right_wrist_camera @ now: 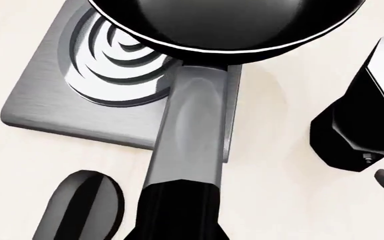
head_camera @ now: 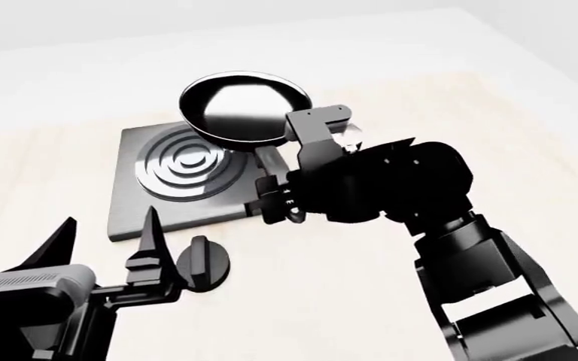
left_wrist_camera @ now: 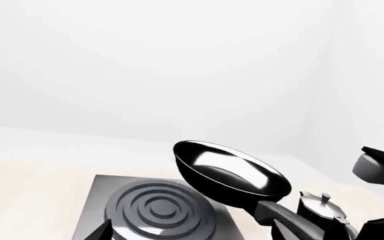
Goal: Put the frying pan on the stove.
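The frying pan (head_camera: 244, 105) is glossy black with a thin silver rim. It hangs tilted in the air over the far right corner of the stove (head_camera: 138, 203), a flat dark grey plate with raised rings. My right gripper (head_camera: 272, 186) is shut on the pan's long handle (right_wrist_camera: 192, 130). The pan (left_wrist_camera: 232, 172) is clear of the stove (left_wrist_camera: 155, 207) in the left wrist view. In the right wrist view the pan (right_wrist_camera: 225, 25) covers part of the stove (right_wrist_camera: 52, 105). My left gripper (head_camera: 108, 241) is open and empty, near the stove's front edge.
A small black round knob (head_camera: 204, 263) lies on the pale table in front of the stove, also in the right wrist view (right_wrist_camera: 82, 205). A black and silver moka pot (left_wrist_camera: 322, 210) stands right of the stove, close to the pan handle (right_wrist_camera: 372, 115).
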Controlling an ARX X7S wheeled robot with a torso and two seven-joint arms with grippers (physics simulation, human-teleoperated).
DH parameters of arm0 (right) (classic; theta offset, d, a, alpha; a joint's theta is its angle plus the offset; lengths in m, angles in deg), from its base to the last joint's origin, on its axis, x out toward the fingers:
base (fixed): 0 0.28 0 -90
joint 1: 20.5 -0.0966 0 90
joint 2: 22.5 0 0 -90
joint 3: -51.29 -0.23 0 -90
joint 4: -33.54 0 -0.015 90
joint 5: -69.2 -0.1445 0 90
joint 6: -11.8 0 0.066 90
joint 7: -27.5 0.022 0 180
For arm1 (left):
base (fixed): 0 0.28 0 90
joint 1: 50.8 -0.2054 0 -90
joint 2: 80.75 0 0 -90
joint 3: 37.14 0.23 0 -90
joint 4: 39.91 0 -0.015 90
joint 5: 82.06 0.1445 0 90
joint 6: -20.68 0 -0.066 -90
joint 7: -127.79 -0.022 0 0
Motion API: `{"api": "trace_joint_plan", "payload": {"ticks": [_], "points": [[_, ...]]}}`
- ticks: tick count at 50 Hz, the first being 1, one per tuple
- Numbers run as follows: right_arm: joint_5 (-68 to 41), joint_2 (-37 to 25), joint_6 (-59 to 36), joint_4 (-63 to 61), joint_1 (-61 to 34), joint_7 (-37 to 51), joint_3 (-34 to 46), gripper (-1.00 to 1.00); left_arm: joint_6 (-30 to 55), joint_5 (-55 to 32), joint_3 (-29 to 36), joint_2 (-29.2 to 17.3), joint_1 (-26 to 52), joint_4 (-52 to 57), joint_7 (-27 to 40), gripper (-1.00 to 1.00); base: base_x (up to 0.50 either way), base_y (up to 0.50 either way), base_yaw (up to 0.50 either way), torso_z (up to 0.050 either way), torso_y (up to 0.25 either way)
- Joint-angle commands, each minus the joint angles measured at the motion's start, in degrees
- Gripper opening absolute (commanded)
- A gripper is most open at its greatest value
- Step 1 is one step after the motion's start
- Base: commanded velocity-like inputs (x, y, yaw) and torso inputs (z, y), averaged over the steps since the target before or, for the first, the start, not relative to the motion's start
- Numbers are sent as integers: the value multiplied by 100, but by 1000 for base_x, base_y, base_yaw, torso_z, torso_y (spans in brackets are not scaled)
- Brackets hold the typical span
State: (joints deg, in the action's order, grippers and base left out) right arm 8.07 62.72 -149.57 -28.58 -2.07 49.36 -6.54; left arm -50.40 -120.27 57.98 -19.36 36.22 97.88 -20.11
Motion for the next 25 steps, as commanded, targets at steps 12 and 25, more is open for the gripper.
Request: {"api": "trace_joint_plan", "payload": {"ticks": [12,25], "points": [[318,347,183,416,-277,-412,387,-100,-208,-44,-209,81,-26,-46,-165,100,0,0,0,1,2],[261,397,372,493,-329,-603,837,-100,-225,-78,-218,57,-27,-22,-139,100,0,0,0,0,2]]}}
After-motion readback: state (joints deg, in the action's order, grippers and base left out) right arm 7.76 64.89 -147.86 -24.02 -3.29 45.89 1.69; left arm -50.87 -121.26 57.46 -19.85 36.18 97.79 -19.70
